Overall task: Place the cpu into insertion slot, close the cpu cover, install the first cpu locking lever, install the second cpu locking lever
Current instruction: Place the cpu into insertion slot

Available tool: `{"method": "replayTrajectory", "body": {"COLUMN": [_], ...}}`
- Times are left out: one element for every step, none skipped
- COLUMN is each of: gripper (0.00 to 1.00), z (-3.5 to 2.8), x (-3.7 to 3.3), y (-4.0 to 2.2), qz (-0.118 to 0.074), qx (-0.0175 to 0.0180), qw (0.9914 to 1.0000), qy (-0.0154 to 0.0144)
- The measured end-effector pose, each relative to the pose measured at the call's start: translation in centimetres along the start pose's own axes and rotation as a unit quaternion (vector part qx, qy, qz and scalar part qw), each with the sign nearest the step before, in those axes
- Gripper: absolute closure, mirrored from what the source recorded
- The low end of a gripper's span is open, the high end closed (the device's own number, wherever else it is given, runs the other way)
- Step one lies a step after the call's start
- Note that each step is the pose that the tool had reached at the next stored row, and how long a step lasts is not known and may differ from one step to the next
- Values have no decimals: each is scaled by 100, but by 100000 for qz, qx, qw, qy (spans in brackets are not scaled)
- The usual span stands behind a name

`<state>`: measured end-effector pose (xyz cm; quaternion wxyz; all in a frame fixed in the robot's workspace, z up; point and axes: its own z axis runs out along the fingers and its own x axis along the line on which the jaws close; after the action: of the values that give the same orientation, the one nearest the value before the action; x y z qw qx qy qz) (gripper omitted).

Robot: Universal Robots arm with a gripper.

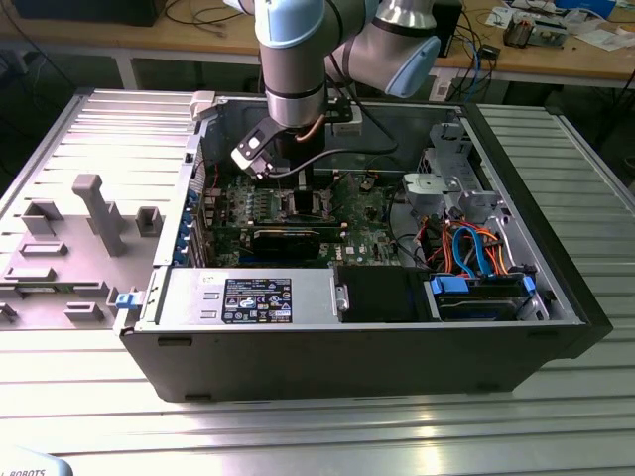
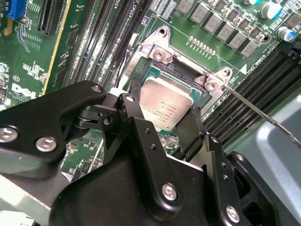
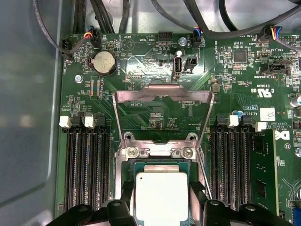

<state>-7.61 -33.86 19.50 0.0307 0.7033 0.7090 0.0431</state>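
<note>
The cpu (image 2: 165, 104) (image 3: 161, 195), a flat square chip with a dull silver top, sits level at the insertion slot (image 3: 123, 162), whose shiny metal rim (image 2: 155, 49) frames it. My gripper (image 2: 164, 107) (image 3: 162, 194) straddles the chip; its black fingers (image 2: 134, 96) press against two opposite edges, so it is shut on the cpu. The cpu cover (image 3: 162, 95), a thin silver frame with a large window, is swung open and lies back over the board beyond the socket. A thin wire locking lever (image 2: 256, 112) sticks out unlatched beside the socket. In the exterior view the gripper (image 1: 298, 180) reaches down into the open case.
Rows of black memory slots (image 3: 87, 165) (image 3: 233, 165) flank the socket on both sides. A black graphics card (image 1: 288, 238), a power supply (image 1: 248, 297), and a drive cage with blue and orange cables (image 1: 476, 253) crowd the case. Cables (image 3: 113, 19) hang near the case wall.
</note>
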Motion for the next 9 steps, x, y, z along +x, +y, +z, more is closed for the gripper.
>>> {"method": "replayTrajectory", "body": {"gripper": [46, 46, 46, 46, 46, 46, 46, 46, 46], "z": [0, 1, 2, 3, 3, 4, 4, 5, 7], "x": [0, 0, 0, 0, 0, 0, 0, 0, 0], "y": [0, 0, -1, 0, 0, 0, -1, -1, -1], "qz": [2, 1, 0, 2, 2, 0, 1, 0, 5], "qx": [1, 3, 3, 3, 4, 3, 5, 8, 3], "qw": [100000, 100000, 100000, 100000, 100000, 100000, 100000, 100000, 100000], "qy": [-1, -1, 4, 2, 0, 2, 0, 2, 20]}}
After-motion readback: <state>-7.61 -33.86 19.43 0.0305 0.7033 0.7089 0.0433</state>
